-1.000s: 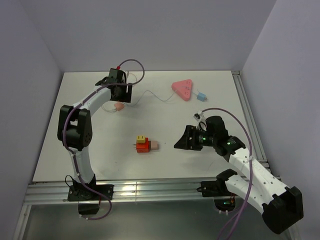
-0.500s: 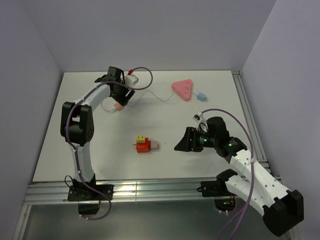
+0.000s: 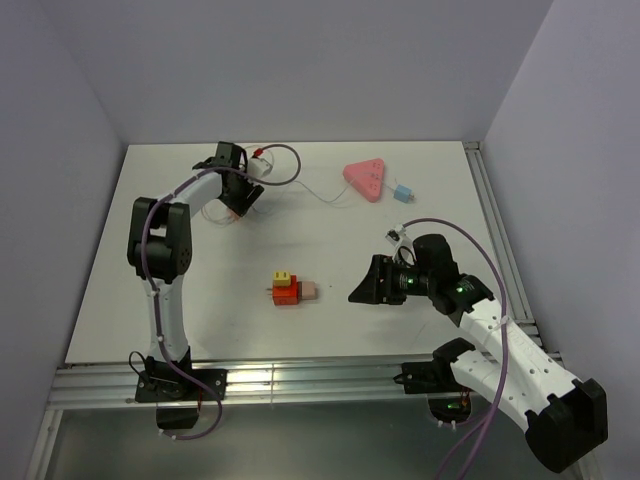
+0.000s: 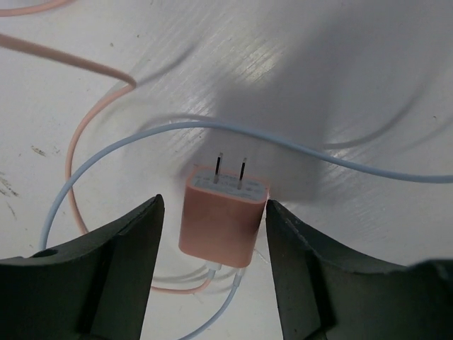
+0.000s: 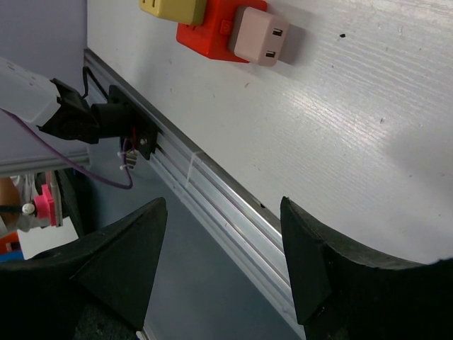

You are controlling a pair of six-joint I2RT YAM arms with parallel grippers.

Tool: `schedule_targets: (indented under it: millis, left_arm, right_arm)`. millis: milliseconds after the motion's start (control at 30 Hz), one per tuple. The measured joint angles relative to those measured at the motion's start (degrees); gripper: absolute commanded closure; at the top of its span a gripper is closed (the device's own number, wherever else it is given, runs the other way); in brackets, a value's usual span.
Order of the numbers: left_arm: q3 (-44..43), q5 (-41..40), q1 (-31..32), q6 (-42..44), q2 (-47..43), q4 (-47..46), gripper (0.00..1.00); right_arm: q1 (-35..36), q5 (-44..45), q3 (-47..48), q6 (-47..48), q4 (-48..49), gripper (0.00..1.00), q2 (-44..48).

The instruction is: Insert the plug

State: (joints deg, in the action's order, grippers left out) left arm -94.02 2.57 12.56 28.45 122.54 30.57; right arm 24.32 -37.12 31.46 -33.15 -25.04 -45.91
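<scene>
Table: white table top (image 3: 330, 250), matte; close up it shows fine parallel grain and a few small dark specks.
Near edge: ribbed aluminium rails (image 3: 320, 380) run the full width, with a bright patch of glare left of centre.
Right edge: a narrower metal rail (image 3: 497, 235) borders the table on that side.
Back: the back wall (image 3: 300, 70) is a pale lavender-grey panel meeting the table's far edge.
Sides: the left wall (image 3: 50, 200) and right wall (image 3: 585, 150) are the same colour — the table is enclosed on three sides.
Below: dull grey-green floor (image 3: 320, 445) under the rails.
Light: soft and even, from above — shadows are faint and blurred.
</scene>
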Motion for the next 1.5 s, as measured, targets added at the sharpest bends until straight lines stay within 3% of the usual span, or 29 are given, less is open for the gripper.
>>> schedule_targets:
  millis: [233,333,367,433,467,767,933,1167,1333,1500]
  left_arm:
    - [-0.2,1.2,0.0,-0.3,1.2,-0.2,0.42]
    - [-0.2,1.6,0.0,-0.9,1.5,-0.1,0.64]
    - [-0.3,1.8,0.0,-1.2,1.5,-0.1,0.76]
    - [-0.8,2.2,0.0,-2.0,1.7,0.1,0.86]
    - [-1.0,2.4,0.0,-2.7,1.7,0.2,0.98]
    - [-10.1,9.7,-0.5,-15.5,-0.4,3.9,1.00]
    - [-10.9,11.2,-0.5,-31.8,-10.4,-0.3,1.00]
    - [1.7,8.8,-0.5,-67.4,-29.9,-14.0,1.00]
    - [8.2,11.6,0.6,-91.0,-28.9,-16.2,1.00]
    - [13.4,13.8,6.5,-106.2,-21.7,-11.8,1.00]
  right_arm:
    - [0.0,0.0,0.0,-0.1,-0.1,0.28,0.0]
    - [0.0,0.0,0.0,-0.3,0.0,0.28,0.0]
    - [0.0,0.0,0.0,-0.3,-0.1,0.28,0.0]
    - [0.0,0.3,0.0,-0.4,-0.1,0.28,0.0]
    - [0.0,0.5,0.0,-0.4,-0.3,0.28,0.0]
    - [0.0,3.9,1.7,-0.7,-2.4,0.28,-0.2]
    - [0.0,7.1,5.4,-2.0,-2.7,0.30,-1.8]
    - [0.0,9.8,6.1,-7.5,5.8,0.32,-4.9]
    - [1.5,13.9,6.2,-6.3,17.1,0.30,-7.7]
    - [8.9,22.8,9.6,1.7,26.4,0.28,-13.6]
